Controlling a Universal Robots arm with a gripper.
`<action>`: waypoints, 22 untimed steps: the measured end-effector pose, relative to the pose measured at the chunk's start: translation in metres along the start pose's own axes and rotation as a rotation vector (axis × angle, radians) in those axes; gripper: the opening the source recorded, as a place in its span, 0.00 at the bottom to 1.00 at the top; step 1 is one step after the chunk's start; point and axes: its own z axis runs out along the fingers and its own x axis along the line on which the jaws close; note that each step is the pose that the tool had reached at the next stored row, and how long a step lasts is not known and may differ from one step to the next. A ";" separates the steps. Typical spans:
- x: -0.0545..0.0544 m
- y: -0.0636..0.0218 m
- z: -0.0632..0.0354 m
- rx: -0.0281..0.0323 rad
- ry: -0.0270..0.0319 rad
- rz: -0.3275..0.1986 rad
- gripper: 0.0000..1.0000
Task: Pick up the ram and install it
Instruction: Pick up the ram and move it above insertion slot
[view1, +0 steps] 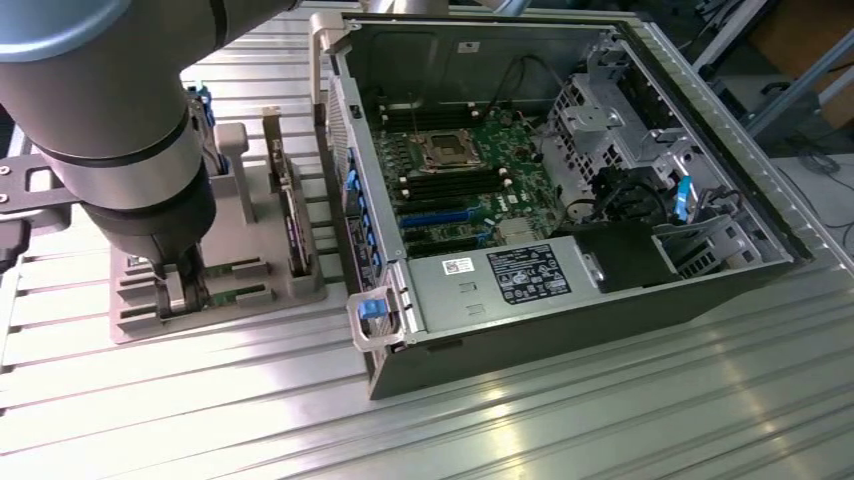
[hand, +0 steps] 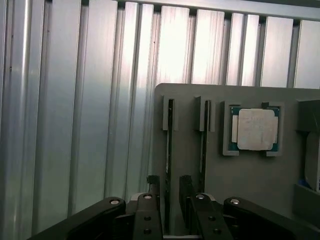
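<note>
- Now, the ribbed table (view1: 601, 420) carries the open case (view1: 561, 320) on the exterior view's right.
- Your holder (view1: 147, 320) sits just beside the case, on the exterior view's left.
- Your gripper (hand: 170, 182) is low over the holder, fingers spread either side of the ram and not pinching it.
- The ram (hand: 169, 135) stands on edge in its slot; a second stick (hand: 205, 135) stands in the next slot.
- Centre the fingers on the board and keep them square to it, so that the grip will likely hold without twisting the ram.
</note>
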 end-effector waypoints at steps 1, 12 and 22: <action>0.000 0.0000 0.0013 0.0000 0.0000 0.000 0.30; 0.002 0.0002 0.0217 0.0000 0.0000 0.000 0.30; 0.002 0.0030 0.0339 -0.0003 0.0004 -0.010 0.30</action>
